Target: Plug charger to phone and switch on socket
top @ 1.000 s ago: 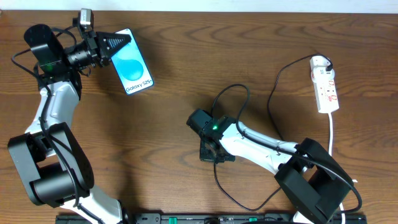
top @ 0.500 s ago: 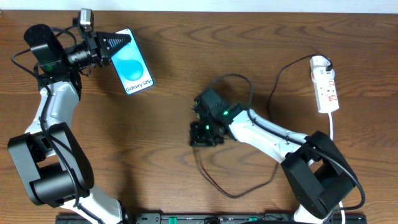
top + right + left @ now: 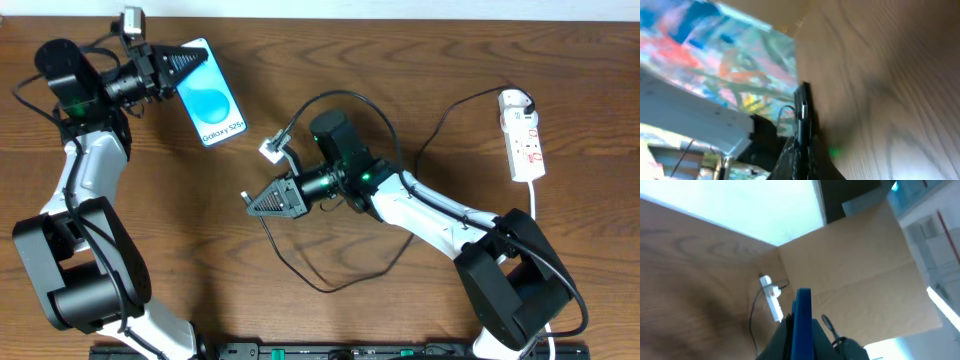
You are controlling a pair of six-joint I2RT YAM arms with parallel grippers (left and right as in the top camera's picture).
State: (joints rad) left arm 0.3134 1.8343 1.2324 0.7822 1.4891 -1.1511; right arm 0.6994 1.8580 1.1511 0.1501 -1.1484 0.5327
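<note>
The phone [image 3: 212, 108] is at the far-left rear of the bench [image 3: 400, 50], the socket [image 3: 525, 135] at the far right. Between them the charger [image 3: 322, 290] loops across the middle, running from the socket's rear end toward the front.

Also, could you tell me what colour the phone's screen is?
Mostly white with a bright blue circle and dark text; the phone shows best in the overhead view.

One camera above, one per wrist.
Overhead looks straight down on the table [image 3: 400, 50]; my left wrist camera sights close along the edge of the phone [image 3: 802, 325] toward the far socket [image 3: 771, 297], which overhead puts at upper right; my right wrist camera sits tight behind the charger [image 3: 802, 111], tabletop tilted at right.
</note>
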